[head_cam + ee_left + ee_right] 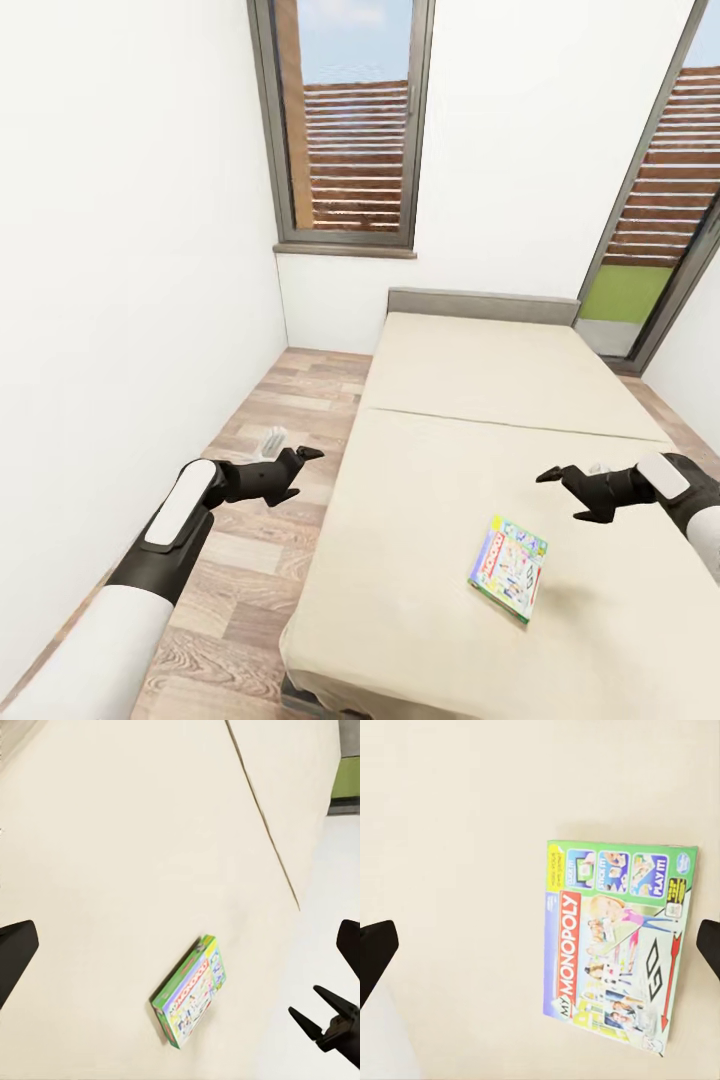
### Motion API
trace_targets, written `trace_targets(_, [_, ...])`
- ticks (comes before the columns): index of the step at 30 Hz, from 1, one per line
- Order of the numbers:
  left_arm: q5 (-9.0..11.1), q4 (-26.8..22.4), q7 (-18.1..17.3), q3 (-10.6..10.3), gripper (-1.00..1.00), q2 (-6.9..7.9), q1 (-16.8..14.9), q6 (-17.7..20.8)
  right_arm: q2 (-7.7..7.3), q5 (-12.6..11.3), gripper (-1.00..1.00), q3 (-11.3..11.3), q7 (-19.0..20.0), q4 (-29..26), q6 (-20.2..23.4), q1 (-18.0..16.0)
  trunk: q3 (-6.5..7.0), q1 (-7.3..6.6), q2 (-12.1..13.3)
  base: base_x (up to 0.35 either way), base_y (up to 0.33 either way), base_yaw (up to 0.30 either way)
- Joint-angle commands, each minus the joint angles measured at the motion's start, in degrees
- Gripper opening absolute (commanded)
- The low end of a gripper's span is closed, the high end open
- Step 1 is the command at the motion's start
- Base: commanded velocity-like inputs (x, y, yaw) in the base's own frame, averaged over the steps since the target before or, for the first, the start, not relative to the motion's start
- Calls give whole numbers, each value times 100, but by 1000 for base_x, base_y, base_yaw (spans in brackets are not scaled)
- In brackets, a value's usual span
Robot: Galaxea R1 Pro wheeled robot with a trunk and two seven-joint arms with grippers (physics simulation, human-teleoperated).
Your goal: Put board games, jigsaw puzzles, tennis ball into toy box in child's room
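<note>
One board game (508, 566), a flat green-edged box lettered MONOPOLY, lies on the beige mattress of the bed (470, 380), near its front right. My right gripper (560, 495) hovers open above the mattress, just beyond and right of the box. In the right wrist view the box (619, 949) lies flat below the spread fingers (376, 952) of that gripper (544, 945). My left gripper (305, 472) is open and empty over the floor beside the bed's left edge. The left wrist view looks across the mattress at the same box (189, 991) and the right gripper (330, 1024).
A white wall (120, 250) runs close along the left, leaving a narrow strip of wood-plank floor (290, 400) beside the bed. A small white object (272, 440) lies on that strip. Beyond the grey headboard (480, 303) are a window (345, 130) and a glass door (660, 230).
</note>
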Motion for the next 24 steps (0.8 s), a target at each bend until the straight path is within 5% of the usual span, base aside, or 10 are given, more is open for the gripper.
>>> trace_targets(1, [68, -6, 61, -11, 100, 4, -6, -5, 1, 27, 100, 45, 74, -5, 11, 10, -24, 22, -45, 0, 0, 0])
trace_targets(24, [94, -5, 73, 8, 100, 59, 3, 5, 7, -6, 100, 1, 540, 10, 18, 144, -437, 527, -967, 0, 0, 0])
